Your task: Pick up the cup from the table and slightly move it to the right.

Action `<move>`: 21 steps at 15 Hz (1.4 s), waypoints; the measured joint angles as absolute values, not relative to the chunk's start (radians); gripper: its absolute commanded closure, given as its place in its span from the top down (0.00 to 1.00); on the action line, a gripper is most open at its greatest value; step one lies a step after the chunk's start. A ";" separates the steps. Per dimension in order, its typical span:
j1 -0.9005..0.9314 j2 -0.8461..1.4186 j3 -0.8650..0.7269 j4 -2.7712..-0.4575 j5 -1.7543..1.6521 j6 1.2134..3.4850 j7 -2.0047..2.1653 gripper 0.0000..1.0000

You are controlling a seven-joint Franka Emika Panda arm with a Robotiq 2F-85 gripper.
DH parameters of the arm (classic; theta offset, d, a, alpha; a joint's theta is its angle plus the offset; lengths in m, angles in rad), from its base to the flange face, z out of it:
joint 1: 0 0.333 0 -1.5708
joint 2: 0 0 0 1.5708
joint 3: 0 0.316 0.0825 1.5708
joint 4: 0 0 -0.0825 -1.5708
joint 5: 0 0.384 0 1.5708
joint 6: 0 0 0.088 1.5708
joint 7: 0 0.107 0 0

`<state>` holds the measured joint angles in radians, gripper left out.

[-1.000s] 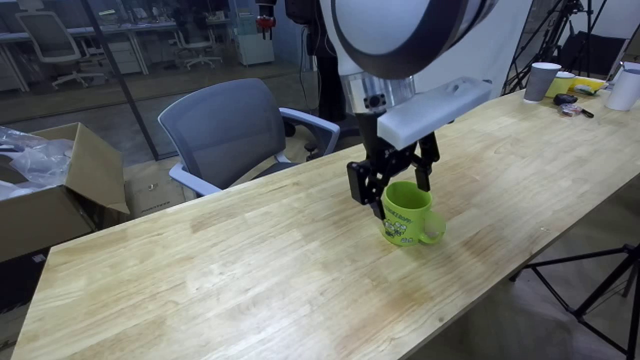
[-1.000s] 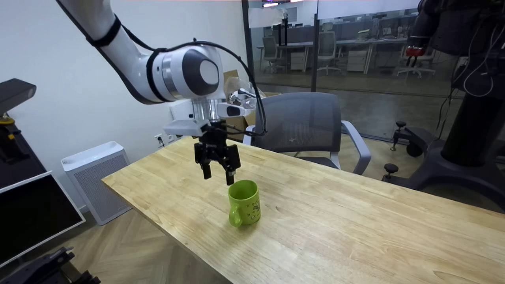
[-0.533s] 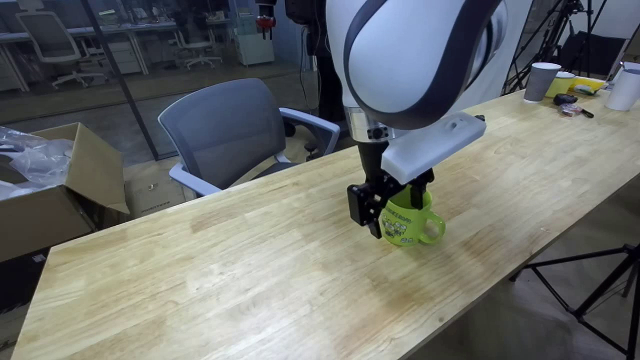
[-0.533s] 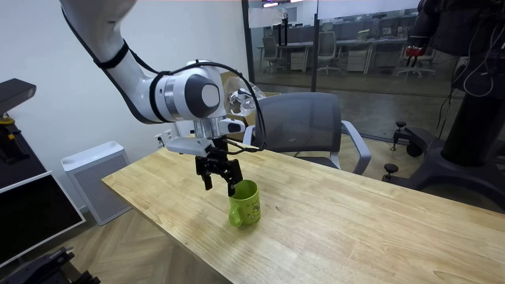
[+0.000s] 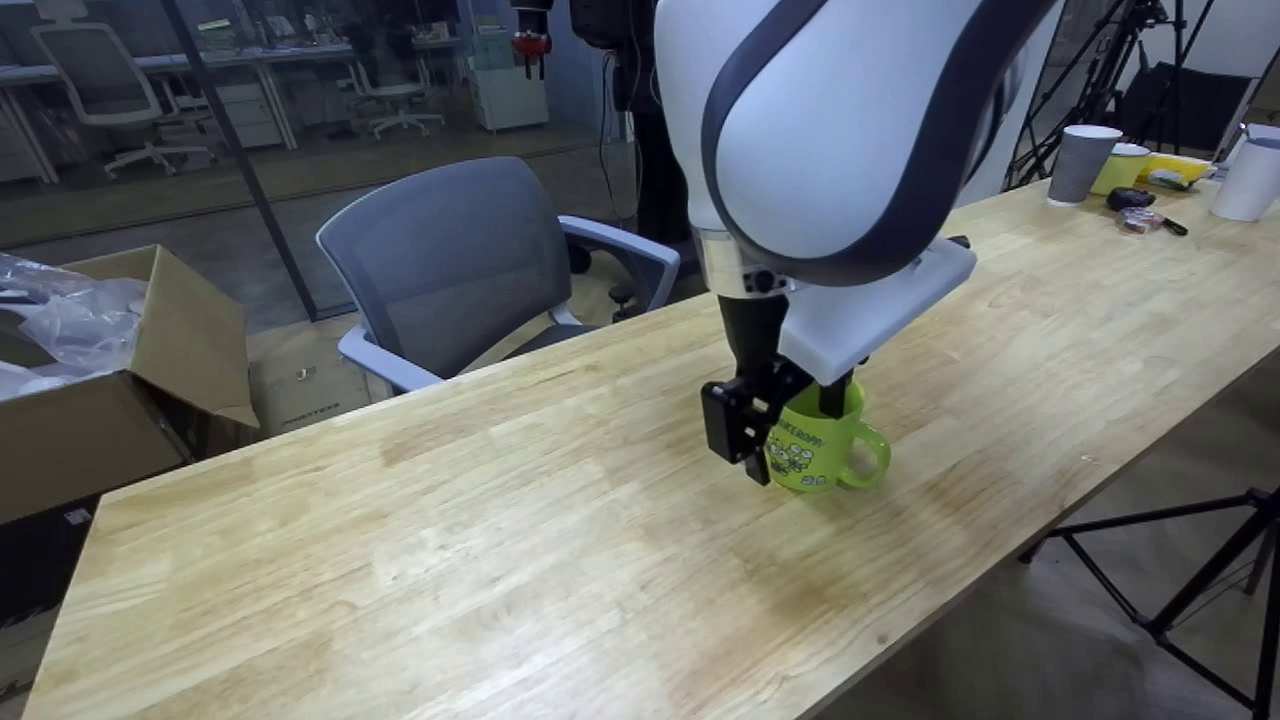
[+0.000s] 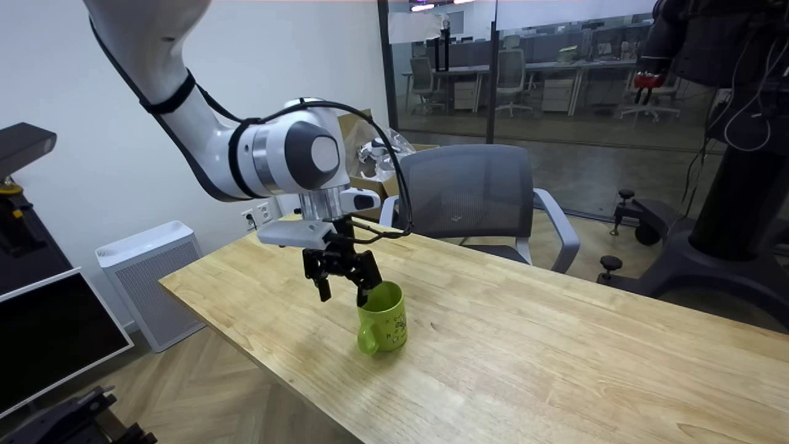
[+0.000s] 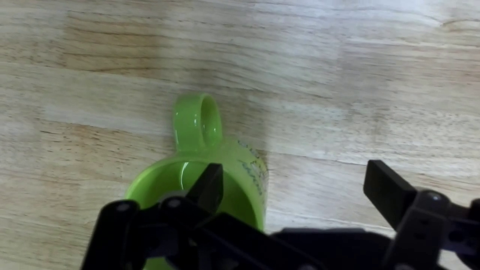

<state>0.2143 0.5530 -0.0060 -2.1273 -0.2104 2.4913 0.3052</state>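
The cup, a lime-green mug with a printed side, stands upright on the light-wood table [image 5: 450,560] in both exterior views [image 5: 825,455] [image 6: 387,324]. In the wrist view the cup [image 7: 240,165] is at lower left, its handle pointing up. My gripper [image 5: 795,440] is open and low at the cup, also in an exterior view [image 6: 343,298]. In the wrist view the gripper [image 7: 294,176] straddles the cup wall: the left finger is in the mouth, the right finger over bare table, apart from the cup. The arm's parts hide the cup's lower part there.
A grey chair [image 5: 460,270] stands along the table's long side. A grey paper cup [image 5: 1083,165], a white cup [image 5: 1245,180] and a yellow bowl [image 5: 1175,168] stand at the far end. A cardboard box [image 5: 195,330] is beyond the near end.
My gripper has come down, mostly in the first half second, so one finger now reaches into the cup's mouth and the other beside it. It stays open. The cup has not moved.
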 measured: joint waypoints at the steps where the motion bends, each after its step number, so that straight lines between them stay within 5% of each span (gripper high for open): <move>1: 0.218 0.553 -0.007 -2.128 -0.218 2.491 0.297 1.00; 21: 0.134 0.570 0.033 -2.069 -0.115 2.489 0.037 1.00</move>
<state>0.1344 0.5696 0.0327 -2.0692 -0.1154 2.4890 0.0367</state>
